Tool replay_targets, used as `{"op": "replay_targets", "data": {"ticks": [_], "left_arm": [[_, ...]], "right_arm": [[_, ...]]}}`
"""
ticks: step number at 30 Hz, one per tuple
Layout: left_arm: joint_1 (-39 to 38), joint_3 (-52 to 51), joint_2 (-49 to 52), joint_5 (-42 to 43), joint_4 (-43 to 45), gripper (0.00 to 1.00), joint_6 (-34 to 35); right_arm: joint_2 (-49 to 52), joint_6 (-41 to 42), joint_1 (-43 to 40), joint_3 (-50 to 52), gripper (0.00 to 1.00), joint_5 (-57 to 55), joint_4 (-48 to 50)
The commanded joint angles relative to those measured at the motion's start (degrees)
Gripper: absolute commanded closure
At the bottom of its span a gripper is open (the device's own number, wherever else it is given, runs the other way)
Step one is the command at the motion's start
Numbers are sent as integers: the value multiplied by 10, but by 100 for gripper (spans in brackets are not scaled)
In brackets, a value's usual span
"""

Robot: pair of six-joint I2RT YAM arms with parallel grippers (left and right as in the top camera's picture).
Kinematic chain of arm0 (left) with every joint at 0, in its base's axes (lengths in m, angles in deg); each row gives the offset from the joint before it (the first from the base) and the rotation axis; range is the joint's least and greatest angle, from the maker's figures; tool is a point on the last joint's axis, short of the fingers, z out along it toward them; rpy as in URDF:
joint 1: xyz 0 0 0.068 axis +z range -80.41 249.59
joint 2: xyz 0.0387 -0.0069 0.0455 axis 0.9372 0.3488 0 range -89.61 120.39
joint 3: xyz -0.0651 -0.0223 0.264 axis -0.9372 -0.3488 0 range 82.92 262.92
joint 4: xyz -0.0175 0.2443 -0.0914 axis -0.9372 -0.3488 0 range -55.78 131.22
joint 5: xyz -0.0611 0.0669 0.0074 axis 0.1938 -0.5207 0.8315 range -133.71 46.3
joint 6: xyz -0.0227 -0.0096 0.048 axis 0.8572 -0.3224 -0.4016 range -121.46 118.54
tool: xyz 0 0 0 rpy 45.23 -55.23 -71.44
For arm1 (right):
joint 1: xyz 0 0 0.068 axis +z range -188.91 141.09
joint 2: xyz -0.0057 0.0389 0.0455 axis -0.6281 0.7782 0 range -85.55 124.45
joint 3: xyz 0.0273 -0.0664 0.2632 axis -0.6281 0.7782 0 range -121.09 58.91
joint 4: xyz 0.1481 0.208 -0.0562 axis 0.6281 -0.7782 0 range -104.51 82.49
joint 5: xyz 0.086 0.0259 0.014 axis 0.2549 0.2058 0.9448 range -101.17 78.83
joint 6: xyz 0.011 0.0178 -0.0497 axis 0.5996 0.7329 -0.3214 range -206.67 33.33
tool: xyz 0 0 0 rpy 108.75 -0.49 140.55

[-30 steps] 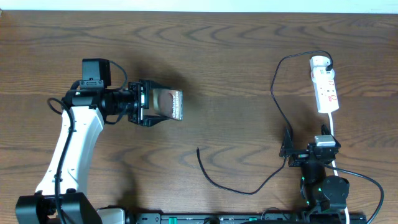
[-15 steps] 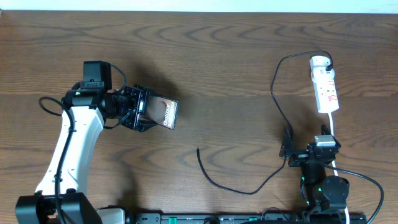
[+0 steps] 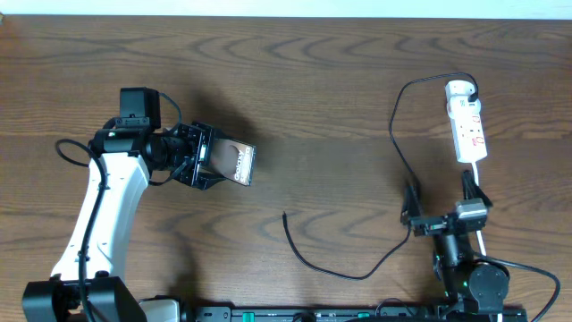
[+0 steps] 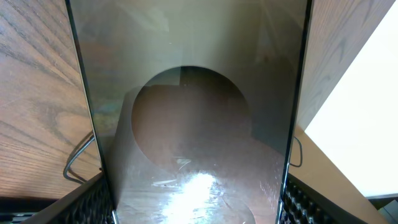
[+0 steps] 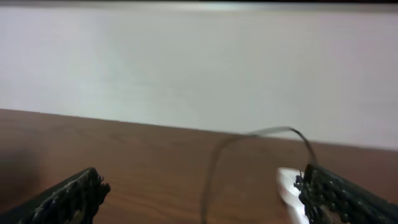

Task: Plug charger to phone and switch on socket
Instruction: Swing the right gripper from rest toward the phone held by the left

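My left gripper [image 3: 207, 157] is shut on the phone [image 3: 236, 163], a dark brown-grey slab with white lettering, held above the table left of centre. In the left wrist view the phone [image 4: 193, 124] fills the frame between the fingers. The charger [image 3: 393, 134] is a thin black cable that runs from the adapter in the socket's far end, loops left and down, and ends at a free plug tip [image 3: 285, 215] on the table. The socket [image 3: 466, 122] is a white power strip at the right. My right gripper [image 3: 438, 215] is open and empty, near the front edge below the socket; the right wrist view shows the cable [image 5: 214, 158] and socket [image 5: 289, 186] blurred.
The socket's white cord [image 3: 479, 183] runs down toward the right arm's base. A pale wall [image 5: 199, 62] stands behind the table's far edge.
The left gripper tilted the phone and shifted it slightly down and left, so the lettered face now shows. The right gripper lifted and tilted a little.
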Motion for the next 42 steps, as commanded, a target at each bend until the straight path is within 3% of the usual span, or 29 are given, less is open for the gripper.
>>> {"op": "replay_targets", "data": {"ticks": [1, 5, 10, 17, 20, 23, 27, 32, 38, 42], "left_arm": [[2, 0, -12, 7, -1, 93, -9], [2, 0, -12, 7, 0, 93, -8], [2, 0, -12, 7, 5, 93, -8], [2, 0, -12, 7, 5, 93, -8], [2, 0, -12, 7, 5, 93, -8], [2, 0, -12, 7, 5, 93, -8], [2, 0, -12, 5, 5, 93, -8], [2, 0, -12, -44, -6, 93, 13], [2, 0, -12, -57, -8, 93, 21], [2, 0, -12, -72, -8, 93, 23]], "right_arm": [[-2, 21, 3, -7, 1, 92, 9], [30, 30, 2, -61, 1, 101, -10], [183, 25, 2, -218, 1, 176, -76], [551, 25, 2, -537, 1, 518, -236], [676, 25, 2, -614, 1, 671, -208], [772, 56, 3, -650, 1, 735, -141], [874, 205, 16, -657, 1, 739, 11], [965, 369, 61, -657, 1, 675, 53], [1033, 409, 127, -657, 1, 653, 53], [1045, 424, 173, -657, 1, 552, 52]]}}
